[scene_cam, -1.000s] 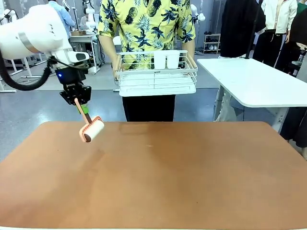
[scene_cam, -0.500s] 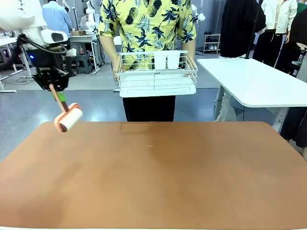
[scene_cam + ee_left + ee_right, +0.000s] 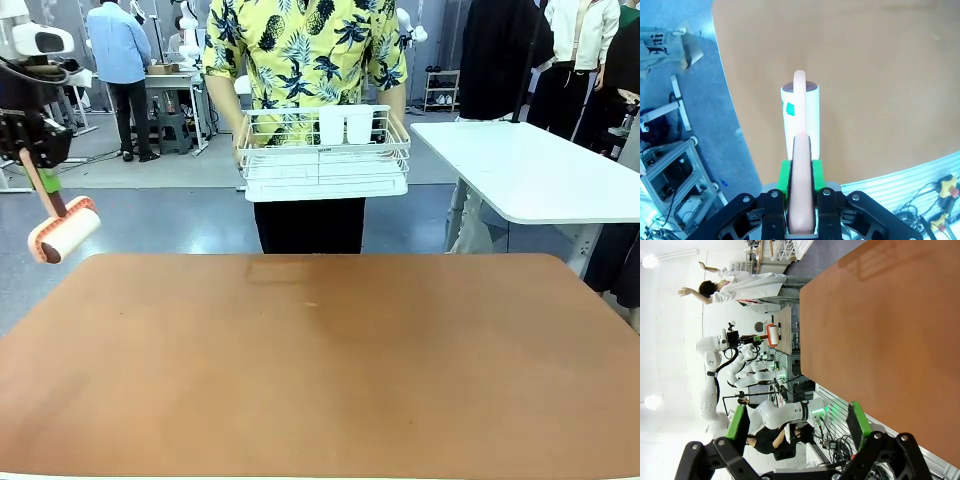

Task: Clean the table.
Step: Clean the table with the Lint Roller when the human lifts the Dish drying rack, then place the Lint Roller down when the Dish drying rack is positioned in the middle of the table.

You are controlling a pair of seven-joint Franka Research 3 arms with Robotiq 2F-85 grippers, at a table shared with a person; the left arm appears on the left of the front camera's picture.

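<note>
Front view: the table point(image 3: 330, 360) looks bare and clean, left gripper point(image 3: 33, 160) clenched on a lint roller point(image 3: 62, 228) held in the air off the table's far left corner, person behind holding a white basket point(image 3: 325, 160); rolling seems done or paused, putting the roller away likely left. Left wrist view: green fingers point(image 3: 784, 176) squeeze the roller handle, roll above the table edge; right wrist view: right gripper point(image 3: 799, 422) released, nothing between its pads, table beyond

No legible text or labels on the table
</note>
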